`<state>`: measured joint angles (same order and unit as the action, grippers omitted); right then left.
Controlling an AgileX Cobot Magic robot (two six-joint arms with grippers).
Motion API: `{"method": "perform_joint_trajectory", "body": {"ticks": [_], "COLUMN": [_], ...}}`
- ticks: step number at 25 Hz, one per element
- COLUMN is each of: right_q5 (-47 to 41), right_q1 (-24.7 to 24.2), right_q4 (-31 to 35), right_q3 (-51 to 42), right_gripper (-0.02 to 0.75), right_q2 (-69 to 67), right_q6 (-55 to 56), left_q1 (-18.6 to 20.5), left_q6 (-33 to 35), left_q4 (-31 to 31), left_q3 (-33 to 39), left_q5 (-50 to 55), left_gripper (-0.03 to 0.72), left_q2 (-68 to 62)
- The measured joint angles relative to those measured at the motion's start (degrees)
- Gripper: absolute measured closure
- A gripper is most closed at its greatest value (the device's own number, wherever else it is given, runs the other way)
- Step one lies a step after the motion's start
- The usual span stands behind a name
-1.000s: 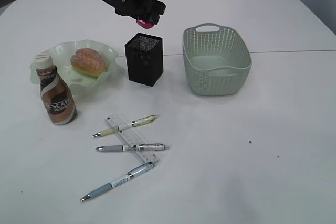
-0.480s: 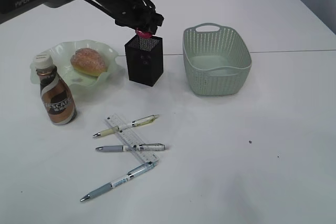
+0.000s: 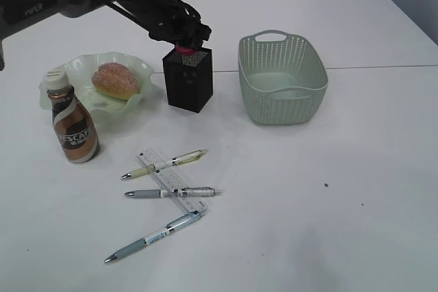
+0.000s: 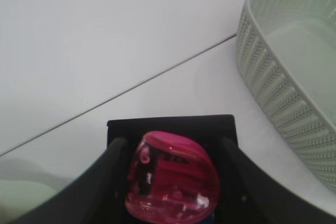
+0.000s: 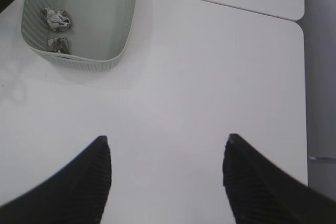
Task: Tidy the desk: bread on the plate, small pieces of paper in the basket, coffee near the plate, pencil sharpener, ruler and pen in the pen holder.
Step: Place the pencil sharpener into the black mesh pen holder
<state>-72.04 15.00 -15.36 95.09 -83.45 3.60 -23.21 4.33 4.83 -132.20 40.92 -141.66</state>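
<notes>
My left gripper [image 3: 183,37] is shut on the pink translucent pencil sharpener [image 4: 173,179], which sits right at the mouth of the black mesh pen holder [image 3: 188,83]. The bread [image 3: 115,78] lies on the green plate [image 3: 76,66], and the coffee [image 3: 74,128] stands just in front of it. The clear ruler [image 3: 174,184] lies on the desk under a pen [image 3: 164,163] and a second pen [image 3: 171,193]; a third pen [image 3: 154,237] lies nearer. The basket [image 5: 79,61] holds two crumpled pieces of paper [image 5: 56,18]. My right gripper [image 5: 167,137] hangs open over bare desk.
The basket [image 3: 282,80] stands right of the pen holder with a gap between them. A thin seam [image 3: 383,67] crosses the white desk. The desk's right edge [image 5: 304,77] shows in the right wrist view.
My left gripper has come down and slightly left with the pencil sharpener, from above the pen holder to its mouth. Nothing else has moved.
</notes>
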Motion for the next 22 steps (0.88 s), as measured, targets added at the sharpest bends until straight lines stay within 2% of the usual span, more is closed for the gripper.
{"method": "perform_joint_trajectory", "body": {"ticks": [22], "right_q5": [0.0], "right_q1": [0.0], "right_q4": [-0.4], "right_q3": [0.0], "right_gripper": [0.246], "right_q2": [0.0], "right_q6": [0.0], "left_q1": [0.2], "left_q6": [0.0], "left_q4": [1.1], "left_q3": [0.0], "left_q5": [0.2], "left_gripper": [0.299], "left_q2": [-1.0]}}
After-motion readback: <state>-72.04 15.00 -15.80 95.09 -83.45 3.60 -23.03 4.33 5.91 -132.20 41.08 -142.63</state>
